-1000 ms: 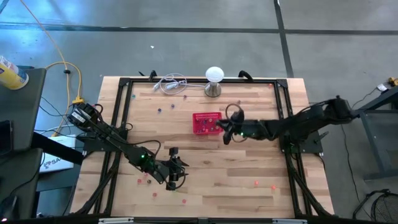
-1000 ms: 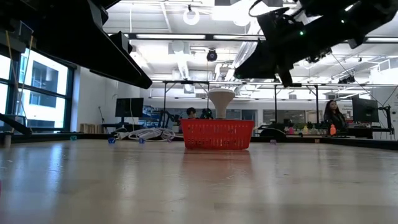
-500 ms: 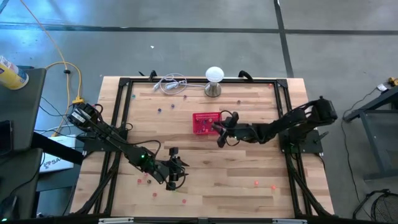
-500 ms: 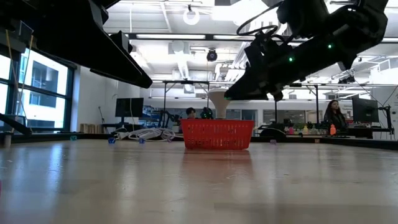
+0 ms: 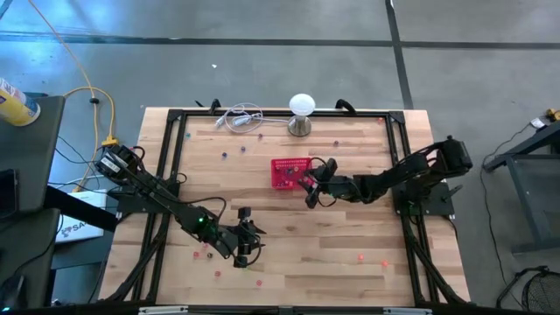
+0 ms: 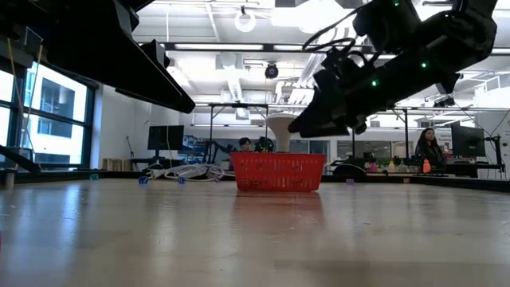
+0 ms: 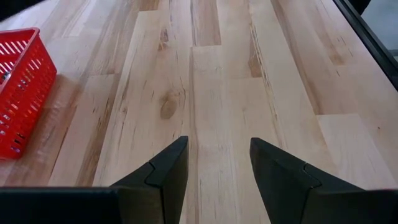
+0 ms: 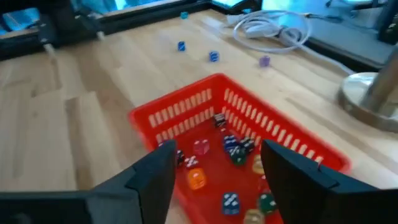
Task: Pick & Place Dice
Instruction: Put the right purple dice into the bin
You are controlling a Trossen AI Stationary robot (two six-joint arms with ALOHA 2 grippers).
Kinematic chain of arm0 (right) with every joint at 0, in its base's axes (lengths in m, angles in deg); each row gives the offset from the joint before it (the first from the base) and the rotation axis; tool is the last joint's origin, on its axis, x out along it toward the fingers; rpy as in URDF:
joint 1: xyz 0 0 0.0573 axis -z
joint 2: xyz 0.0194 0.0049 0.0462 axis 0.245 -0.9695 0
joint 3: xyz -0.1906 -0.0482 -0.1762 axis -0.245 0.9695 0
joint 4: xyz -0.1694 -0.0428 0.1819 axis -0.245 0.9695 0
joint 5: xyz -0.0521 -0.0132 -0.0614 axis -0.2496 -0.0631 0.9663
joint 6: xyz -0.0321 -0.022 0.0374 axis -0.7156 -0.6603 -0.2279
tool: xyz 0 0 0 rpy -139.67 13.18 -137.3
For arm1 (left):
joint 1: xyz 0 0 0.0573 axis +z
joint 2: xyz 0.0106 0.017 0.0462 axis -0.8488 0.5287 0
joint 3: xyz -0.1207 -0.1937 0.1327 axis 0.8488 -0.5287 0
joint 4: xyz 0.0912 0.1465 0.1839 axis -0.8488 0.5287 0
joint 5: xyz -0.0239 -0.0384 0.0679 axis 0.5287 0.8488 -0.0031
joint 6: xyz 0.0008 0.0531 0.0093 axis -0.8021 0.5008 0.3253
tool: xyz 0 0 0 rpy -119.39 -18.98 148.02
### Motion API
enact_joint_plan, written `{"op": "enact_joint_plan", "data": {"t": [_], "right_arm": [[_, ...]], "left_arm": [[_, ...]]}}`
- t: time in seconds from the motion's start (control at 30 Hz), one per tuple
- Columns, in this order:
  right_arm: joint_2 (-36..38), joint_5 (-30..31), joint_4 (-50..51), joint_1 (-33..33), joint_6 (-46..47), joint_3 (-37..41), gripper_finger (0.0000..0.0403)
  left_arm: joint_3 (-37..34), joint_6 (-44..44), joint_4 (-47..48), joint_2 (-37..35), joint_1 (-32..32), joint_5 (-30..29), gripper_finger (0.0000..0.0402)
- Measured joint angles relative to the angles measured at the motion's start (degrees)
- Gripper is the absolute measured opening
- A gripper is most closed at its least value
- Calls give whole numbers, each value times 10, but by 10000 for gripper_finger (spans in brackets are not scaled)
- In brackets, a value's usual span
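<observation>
Right under my right gripper (image 8: pixel 214 171) sits the red basket (image 8: pixel 186 109), fingers spread, nothing held (drop step, I'd say); next I need another of the dice (image 8: pixel 213 56).

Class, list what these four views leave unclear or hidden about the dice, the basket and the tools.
- Pips on the dice in the red basket: right wrist view, blurred.
- Basket contents: low view, mesh wall hides them.
- Loose dice on the table: high view, too small to tell faces.
- Left tool: its base is cut off by the left wrist view's edge.
</observation>
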Motion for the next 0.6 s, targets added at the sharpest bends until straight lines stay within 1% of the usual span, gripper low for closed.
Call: {"op": "enact_joint_plan", "data": {"t": [0.07, 0.2, 0.27, 0.33, 0.47, 0.6], "right_arm": [[4, 1, -13, -3, -17, 0, 222], [33, 4, -32, -16, -56, -1, 215], [53, 20, -22, -25, -56, -1, 211], [70, 40, -8, -30, -29, -1, 205], [109, 79, 90, -31, 52, 0, 191], [151, 100, 208, -6, 87, 0, 177]], "left_arm": [[0, 0, 0, 0, 0, 0, 165], [0, 0, 1, 0, 0, 0, 165], [0, 0, 2, 0, 0, 0, 165], [0, 0, 3, 0, 0, 0, 165], [0, 0, 4, 0, 0, 0, 165], [0, 0, 4, 0, 0, 0, 165]]}}
